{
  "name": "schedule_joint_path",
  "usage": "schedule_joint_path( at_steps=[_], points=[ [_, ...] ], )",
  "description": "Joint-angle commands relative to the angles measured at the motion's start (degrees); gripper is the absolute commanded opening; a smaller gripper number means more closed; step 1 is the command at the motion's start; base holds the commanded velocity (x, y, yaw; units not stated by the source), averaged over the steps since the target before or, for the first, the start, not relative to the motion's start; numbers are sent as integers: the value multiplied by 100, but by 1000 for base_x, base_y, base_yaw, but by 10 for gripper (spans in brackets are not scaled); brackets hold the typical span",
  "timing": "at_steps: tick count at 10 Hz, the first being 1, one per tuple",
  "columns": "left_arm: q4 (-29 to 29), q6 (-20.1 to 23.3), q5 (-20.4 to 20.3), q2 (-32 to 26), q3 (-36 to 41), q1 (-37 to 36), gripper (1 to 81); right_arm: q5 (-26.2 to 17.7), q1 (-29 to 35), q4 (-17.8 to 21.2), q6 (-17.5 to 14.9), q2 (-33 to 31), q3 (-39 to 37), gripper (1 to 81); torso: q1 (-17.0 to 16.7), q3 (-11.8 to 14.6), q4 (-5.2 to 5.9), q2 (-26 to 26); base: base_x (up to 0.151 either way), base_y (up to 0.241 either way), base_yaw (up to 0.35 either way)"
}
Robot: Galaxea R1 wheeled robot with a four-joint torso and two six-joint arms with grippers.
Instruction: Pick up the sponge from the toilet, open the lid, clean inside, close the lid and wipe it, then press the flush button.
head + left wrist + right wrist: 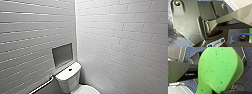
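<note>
Operator: Status of sponge?

Technician: The sponge [219, 68] is off the toilet [68, 80]. In the right wrist view it sits close to the camera, with the dark blue tiled floor [248, 75] behind it. Nothing else supports it, so the right gripper [220, 92] is judged to be clamped on its lower end. The contact point itself is hard to make out.

Operator: Left gripper?

Technician: It is fully open. The left wrist view shows the robot's own plate and bar, a blue cable [196, 37] and floor tiles.

Operator: Position of the fixture?

Technician: In the head view the toilet is at 6 o'clock, in the corner where the two white tiled walls [120, 37] meet. The flush button [70, 69] is a dark spot on top of the tank. A grey wall recess [62, 53] lies at 8 o'clock from frame centre, just above the tank. A grab rail [41, 86] runs lower, toward 8 o'clock. The lid [87, 90] shows only its rear edge at 6 o'clock. It appears to be down, but that is not certain.

Operator: Progress?

Technician: Step one, sponge pickup, is judged complete. No arm is near the bowl in the head view. To judge by the lid's apparent position, opening it is not yet done. That leaves cleaning inside, closing the lid, wiping it and pressing the flush button. The task is at an early stage.
</note>
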Motion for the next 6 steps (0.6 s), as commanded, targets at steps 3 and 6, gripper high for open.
schedule_joint_path(
  at_steps=[3, 6],
  points=[
    [66, 52, 230, -73, 89, -199, 811, -307, 162, -108, -26, -78, 87, 10, 0, 0, 0, 0, 0, 0, 0],
    [66, 52, 222, -82, 80, -199, 811, -307, 171, -108, -26, -78, 87, 10, 0, 0, 0, 0, 23, 0, 0]
  ],
)
